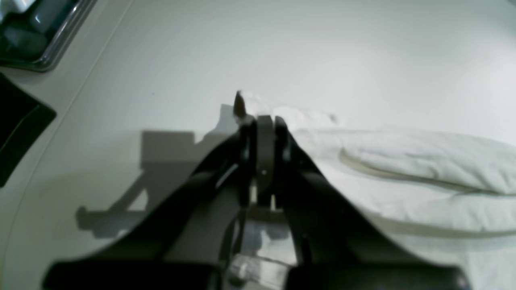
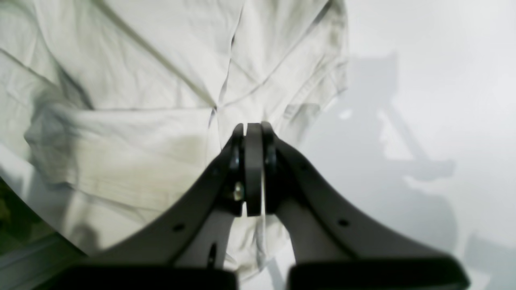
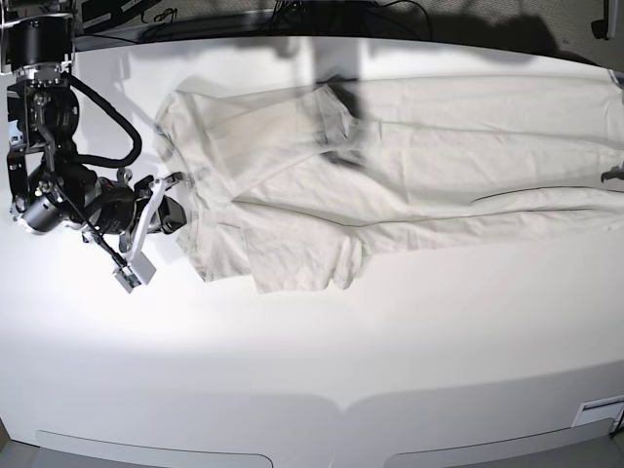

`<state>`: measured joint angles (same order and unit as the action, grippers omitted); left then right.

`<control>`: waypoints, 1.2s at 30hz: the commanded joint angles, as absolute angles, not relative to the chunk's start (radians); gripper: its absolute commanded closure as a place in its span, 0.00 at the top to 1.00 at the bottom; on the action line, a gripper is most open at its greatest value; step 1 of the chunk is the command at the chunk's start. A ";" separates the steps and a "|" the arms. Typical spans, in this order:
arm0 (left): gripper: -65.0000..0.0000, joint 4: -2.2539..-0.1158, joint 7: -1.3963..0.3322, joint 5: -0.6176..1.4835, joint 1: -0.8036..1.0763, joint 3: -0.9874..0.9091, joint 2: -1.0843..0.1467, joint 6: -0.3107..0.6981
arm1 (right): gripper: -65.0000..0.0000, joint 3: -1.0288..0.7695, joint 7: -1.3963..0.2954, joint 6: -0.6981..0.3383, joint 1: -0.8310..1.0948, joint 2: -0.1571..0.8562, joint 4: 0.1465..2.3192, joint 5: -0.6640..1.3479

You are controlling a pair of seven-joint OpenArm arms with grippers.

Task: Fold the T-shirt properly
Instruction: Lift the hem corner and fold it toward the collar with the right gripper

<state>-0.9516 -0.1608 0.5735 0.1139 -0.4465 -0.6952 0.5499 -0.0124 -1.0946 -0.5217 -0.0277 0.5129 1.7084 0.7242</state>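
Observation:
The pale T-shirt [image 3: 409, 146] lies stretched across the white table, collar end at the left, only the far sleeve folded in, the near one sticking out toward the front, and its body running off the base view's right edge. My right gripper [image 3: 178, 200] is at the shirt's left edge. In the right wrist view it [image 2: 253, 125] is shut and hovers over wrinkled fabric [image 2: 141, 60], with nothing seen between the jaws. My left gripper [image 1: 262, 119] is shut at the hem end, where a bit of fabric [image 1: 403, 161] sticks out past its tips. In the base view that arm is almost wholly out of frame.
The white tabletop [image 3: 292, 370] extends toward the front edge. Dark metal-rimmed equipment [image 1: 28, 32] sits beyond the table in the left wrist view. Cables and dark gear [image 3: 195, 15] line the back edge. The right arm's body [image 3: 44, 127] stands at the far left.

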 commanded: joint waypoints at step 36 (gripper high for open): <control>0.00 -1.029 -0.126 0.627 0.102 -0.459 -0.729 0.550 | 0.45 0.231 -0.977 -0.606 -0.178 0.177 1.585 0.379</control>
<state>-1.0145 -0.1577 0.6144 0.1135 -0.4465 -0.6979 0.5503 0.2375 -0.9920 -0.6067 -0.1581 0.1730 1.5707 0.3676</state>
